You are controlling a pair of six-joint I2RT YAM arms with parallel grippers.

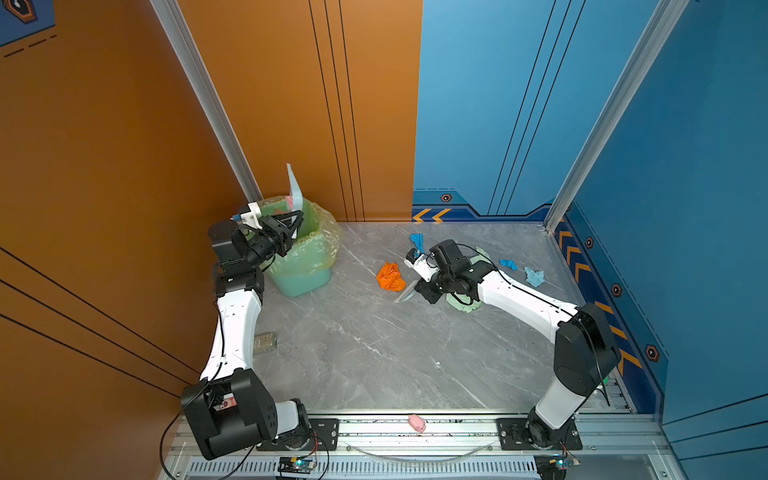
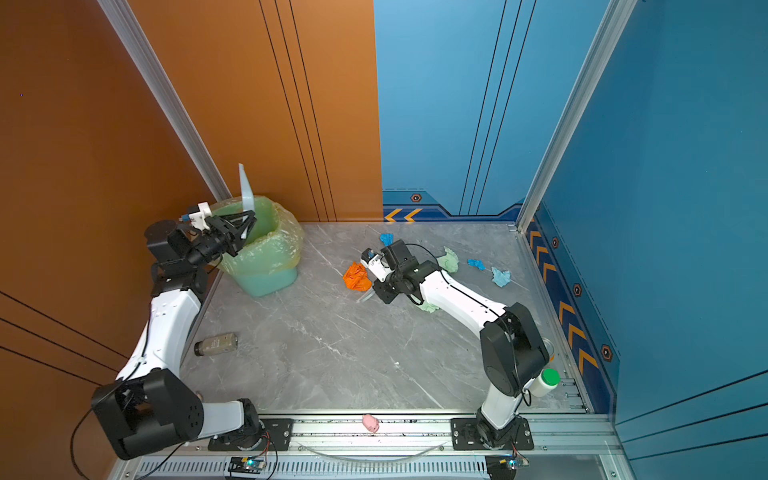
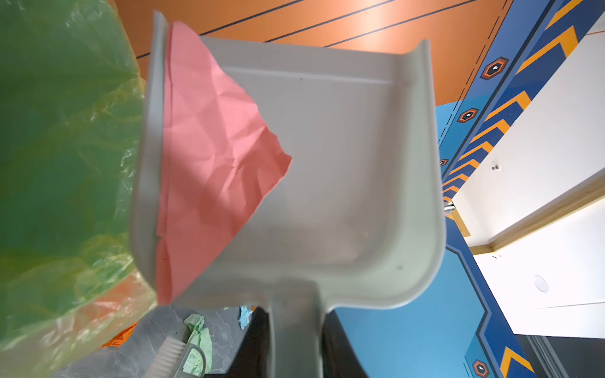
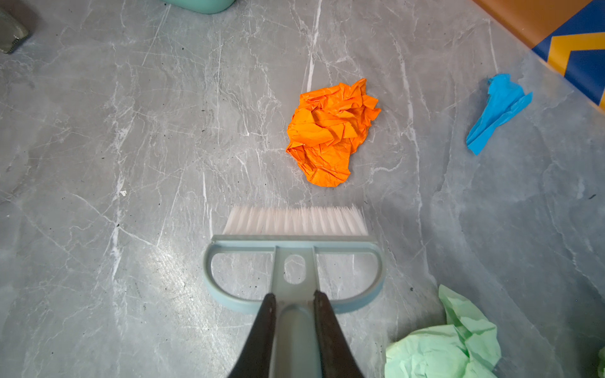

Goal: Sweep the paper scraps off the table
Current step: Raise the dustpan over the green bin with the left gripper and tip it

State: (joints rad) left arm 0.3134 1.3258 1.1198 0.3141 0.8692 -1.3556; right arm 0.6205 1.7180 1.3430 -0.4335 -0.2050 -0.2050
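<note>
Paper scraps (image 4: 330, 131): left end effector (image 1: 293, 224), clamped on the dustpan (image 3: 327, 163), should tip steeper so the pink sheet (image 3: 209, 157) slides into the bin (image 1: 307, 266); right end effector (image 4: 292, 297) grips the brush (image 4: 294, 248).

Left arm (image 1: 235, 328): rises from its base, elbow bent, wrist lifted high. Left gripper (image 1: 293, 224): jaws clamped on dustpan (image 3: 327, 157) handle. Right arm (image 1: 523, 299): stretched low toward the middle, wrist pitched down. Right gripper (image 4: 294, 311): jaws pinched on brush (image 4: 294, 255) handle.

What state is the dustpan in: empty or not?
Not empty: a pink paper lies against one side wall of the dustpan, held upright at the bin.
</note>
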